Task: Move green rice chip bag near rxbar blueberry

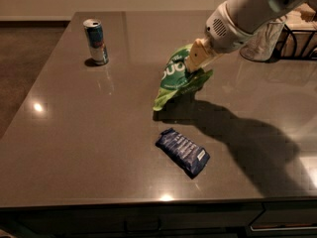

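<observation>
The green rice chip bag (174, 81) is a light-green pouch with white print. It hangs tilted just above the dark countertop (74, 133), its lower corner close to the surface. My gripper (194, 62) comes in from the upper right and is shut on the bag's upper right edge. The rxbar blueberry (183, 151) is a flat dark-blue wrapper lying on the counter in front of the bag, a short gap below its lower corner.
A blue-and-silver drink can (96, 41) stands at the back left. A clear container (262, 38) and a black wire rack (299, 41) stand at the back right. The counter's front edge runs just below the bar.
</observation>
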Controlling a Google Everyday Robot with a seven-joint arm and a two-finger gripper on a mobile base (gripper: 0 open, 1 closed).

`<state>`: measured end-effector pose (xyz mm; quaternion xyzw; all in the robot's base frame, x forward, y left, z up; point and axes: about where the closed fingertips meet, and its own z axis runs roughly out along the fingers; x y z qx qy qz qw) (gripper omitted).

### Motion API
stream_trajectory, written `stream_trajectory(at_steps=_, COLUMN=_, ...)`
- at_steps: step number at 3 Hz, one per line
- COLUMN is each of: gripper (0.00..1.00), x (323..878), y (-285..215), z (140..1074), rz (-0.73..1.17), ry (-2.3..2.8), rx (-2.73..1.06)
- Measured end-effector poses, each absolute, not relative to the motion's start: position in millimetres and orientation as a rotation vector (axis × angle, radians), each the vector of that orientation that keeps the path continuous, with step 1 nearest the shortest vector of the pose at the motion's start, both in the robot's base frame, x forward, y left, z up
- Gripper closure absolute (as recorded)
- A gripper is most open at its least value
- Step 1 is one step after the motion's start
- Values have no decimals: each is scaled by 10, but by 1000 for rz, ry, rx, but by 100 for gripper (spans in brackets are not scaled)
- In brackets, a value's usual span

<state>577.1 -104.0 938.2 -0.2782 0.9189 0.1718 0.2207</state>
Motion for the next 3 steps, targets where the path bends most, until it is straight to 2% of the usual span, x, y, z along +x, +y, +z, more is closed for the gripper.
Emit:
stream_trajectory(at_steps=1, gripper=89, x=5501, y=-1060, z=9397, rz=522, ry=2547, rx=-756)
stream_trajectory(at_steps=2, gripper=72, x=5308, y=-1096, z=9356, rz=539, ry=2571, rx=-727)
stream_trajectory(at_steps=3, gripper=49, x=5165, y=-1137, z=9335, rz=546, ry=2586, rx=-709)
